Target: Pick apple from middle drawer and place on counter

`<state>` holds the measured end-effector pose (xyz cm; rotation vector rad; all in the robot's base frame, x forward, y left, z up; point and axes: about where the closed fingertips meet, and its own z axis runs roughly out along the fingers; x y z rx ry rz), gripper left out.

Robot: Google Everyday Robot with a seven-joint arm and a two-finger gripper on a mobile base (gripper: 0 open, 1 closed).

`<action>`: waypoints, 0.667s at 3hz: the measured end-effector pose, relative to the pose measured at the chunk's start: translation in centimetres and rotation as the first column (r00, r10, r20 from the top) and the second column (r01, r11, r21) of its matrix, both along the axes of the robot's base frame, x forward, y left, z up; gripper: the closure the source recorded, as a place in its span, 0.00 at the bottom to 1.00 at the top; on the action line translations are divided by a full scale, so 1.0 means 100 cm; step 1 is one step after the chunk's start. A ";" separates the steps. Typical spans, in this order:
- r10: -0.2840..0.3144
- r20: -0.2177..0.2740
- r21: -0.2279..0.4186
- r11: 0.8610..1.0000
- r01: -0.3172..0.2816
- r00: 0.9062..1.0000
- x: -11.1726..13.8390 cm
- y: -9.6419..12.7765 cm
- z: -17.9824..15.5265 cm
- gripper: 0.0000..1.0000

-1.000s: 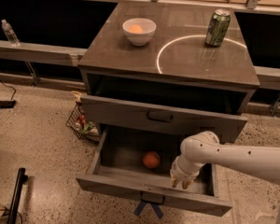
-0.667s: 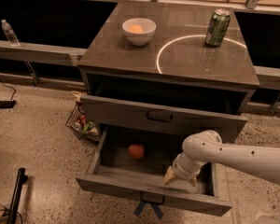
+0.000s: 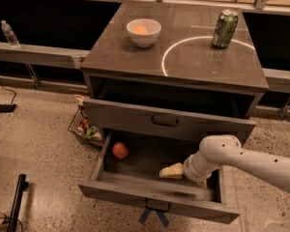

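Note:
The red-orange apple (image 3: 120, 150) lies inside the open middle drawer (image 3: 154, 196), against its left wall. Blue crossed strips (image 3: 153, 216) lie on the floor below the drawer's dark handle. My gripper (image 3: 172, 171) is down inside the same drawer, right of centre, pointing left toward the apple and some way from it. It holds nothing that I can see. The white arm comes in from the right over the drawer's right side. The counter (image 3: 193, 69) is the dark glossy cabinet top with a thin white ring.
A white bowl (image 3: 143, 32) with a pale-orange fruit and a green can (image 3: 225, 28) stand on the counter. The upper drawer (image 3: 166, 122) juts out above the open one. A wire basket (image 3: 84, 127) sits on the floor at left. A water bottle (image 3: 8, 33) stands on the grey ledge.
The apple has rolled left across the drawer floor to its left wall. My gripper has barely moved inside the drawer but has opened fully.

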<state>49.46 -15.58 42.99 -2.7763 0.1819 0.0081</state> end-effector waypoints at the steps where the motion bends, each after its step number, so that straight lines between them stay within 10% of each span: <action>1: -0.059 -0.003 0.124 0.991 0.059 0.998 0.012 0.008 0.008 0.00; 2: -0.077 -0.018 0.178 0.981 0.079 0.997 0.018 0.016 0.007 0.00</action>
